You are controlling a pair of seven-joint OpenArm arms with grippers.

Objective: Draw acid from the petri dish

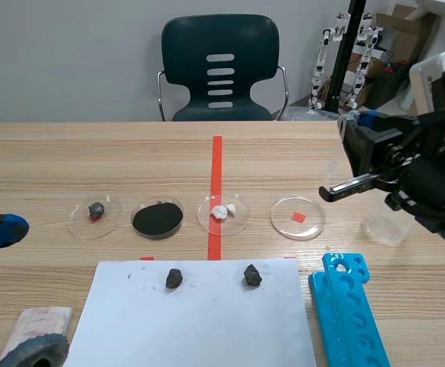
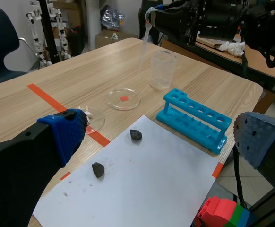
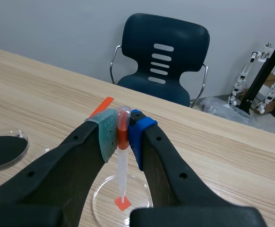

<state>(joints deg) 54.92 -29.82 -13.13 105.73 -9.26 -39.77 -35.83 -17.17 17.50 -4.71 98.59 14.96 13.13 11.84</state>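
Gripping the dropper near its top in our right claw, we hold it upright, long axis vertical, tip pointing down above the clear dish beside the beaker. Our left claw hangs wide open near the white paper.

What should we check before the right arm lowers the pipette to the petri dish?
1. Grip: pipette clamped between the right gripper pads: ok.
2. Aim: tip lined up over the petri dish in the right wrist view: ok.
3. Tip down in the dish: not ok, it hangs above it.
4. Liquid in the dish: cannot tell.
5. Clearance: left gripper open, away from the dish: ok.
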